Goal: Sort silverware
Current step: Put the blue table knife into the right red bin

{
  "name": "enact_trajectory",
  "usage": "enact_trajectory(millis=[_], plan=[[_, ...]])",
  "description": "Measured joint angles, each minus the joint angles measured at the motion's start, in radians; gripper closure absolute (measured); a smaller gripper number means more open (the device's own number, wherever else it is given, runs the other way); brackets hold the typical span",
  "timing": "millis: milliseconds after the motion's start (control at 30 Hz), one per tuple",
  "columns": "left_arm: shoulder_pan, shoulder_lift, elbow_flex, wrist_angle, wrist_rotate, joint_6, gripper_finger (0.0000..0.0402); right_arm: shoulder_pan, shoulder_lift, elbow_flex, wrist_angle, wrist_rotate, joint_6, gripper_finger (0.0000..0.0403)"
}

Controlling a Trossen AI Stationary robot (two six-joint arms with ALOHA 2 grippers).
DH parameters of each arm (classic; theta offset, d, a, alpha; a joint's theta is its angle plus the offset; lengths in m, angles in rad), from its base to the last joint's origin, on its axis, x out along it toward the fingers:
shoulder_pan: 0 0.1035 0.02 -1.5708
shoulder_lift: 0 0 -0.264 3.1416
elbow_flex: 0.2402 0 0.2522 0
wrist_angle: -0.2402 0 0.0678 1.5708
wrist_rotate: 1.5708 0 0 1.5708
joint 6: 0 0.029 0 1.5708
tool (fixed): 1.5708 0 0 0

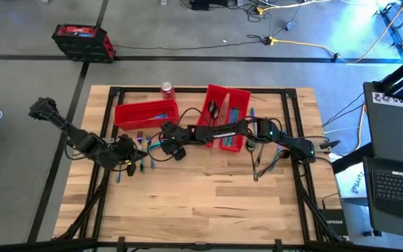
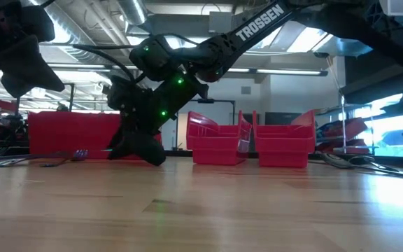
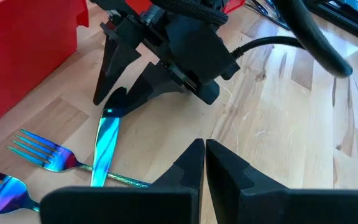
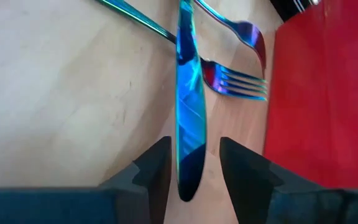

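Silverware (image 1: 140, 140) lies loose on the counter (image 1: 201, 196) at centre-left of the high view, just below a long red bin (image 1: 145, 113) that already holds a few pieces. The left gripper (image 1: 128, 161) sits at the left of that scatter, well above the wood, its fingers (image 3: 191, 165) pressed together and holding nothing. In the left wrist view two forks (image 3: 39, 150) rest at the lower left, beside the red wall.

Right of them, the right arm reaches across the frame from the right edge, and the right gripper (image 1: 165, 142) points down at a knife (image 4: 188, 106). In the right wrist view the blade runs down the middle of the picture, its dark end lying between the two fingers (image 4: 154, 168), which stand narrow on either side with a slim gap showing; contact cannot be told. A fork (image 4: 232, 79) lies crossed under the knife, close to the bin at the right edge.

Two more red bins (image 1: 226, 112) stand at upper centre, one holding blue pieces, and a can (image 1: 166, 89) stands behind the long bin.

The step in hand looks like the pick of the knife. The next move likely calls for a firm pinch, then a straight lift so the fork beneath is not dragged along, and a carry to the bin that suits knives.
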Motion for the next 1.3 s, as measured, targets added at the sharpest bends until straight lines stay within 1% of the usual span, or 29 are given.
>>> enact_trajectory(millis=[600, 700, 1067, 1133, 1300], plan=[[0.0, 0.0, 0.0, 0.0, 0.0, 0.001, 0.04, 0.002, 0.0, 0.0, 0.002, -0.01, -0.005, 0.0287], [0.0, 0.0, 0.0, 0.0, 0.0, 0.001, 0.04, 0.0, 0.0, -0.001, 0.003, -0.01, 0.004, 0.0305], [0.0, 0.0, 0.0, 0.0, 0.0, -0.004, 0.04, -0.005, 0.0, -0.001, 0.003, -0.009, 0.05, 0.0394], [0.0, 0.0, 0.0, 0.0, 0.0, -0.004, 0.04, -0.005, 0.0, -0.001, 0.003, -0.009, 0.05, 0.04], [0.0, 0.0, 0.0, 0.0, 0.0, -0.006, 0.04, -0.004, 0.0, -0.001, 0.004, -0.008, 0.051, 0.0401]])
